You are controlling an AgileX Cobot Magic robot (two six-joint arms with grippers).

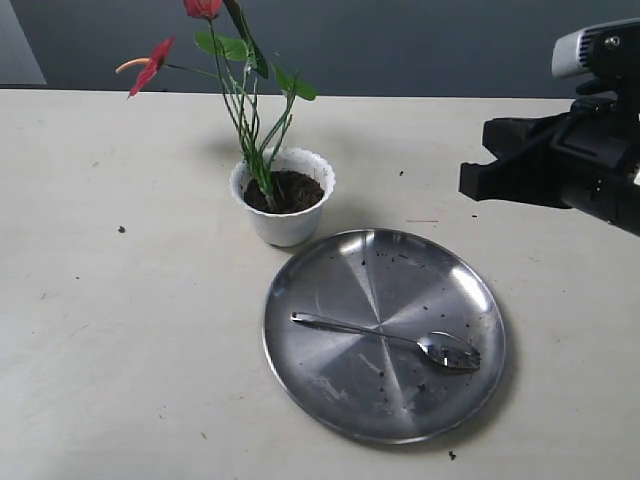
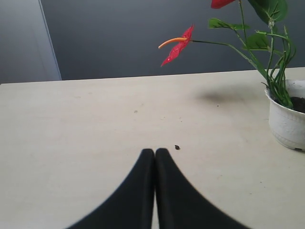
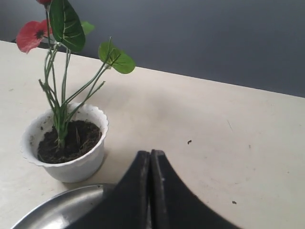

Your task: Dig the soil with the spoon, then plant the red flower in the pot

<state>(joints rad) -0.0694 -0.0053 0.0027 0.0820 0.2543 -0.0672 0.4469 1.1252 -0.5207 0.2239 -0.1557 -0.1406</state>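
The red flower stands upright with its green stems set in the soil that fills the white scalloped pot. The spoon lies on the steel plate, bowl to the right, handle to the left. My right gripper is shut and empty, hanging to the right of the pot above the table. My left gripper is shut and empty over bare table, left of the pot and the flower; it does not show in the exterior view.
The right arm reaches in from the right edge, above the table behind the plate. Small crumbs of soil dot the table and the plate. A dark wall runs behind the table's far edge.
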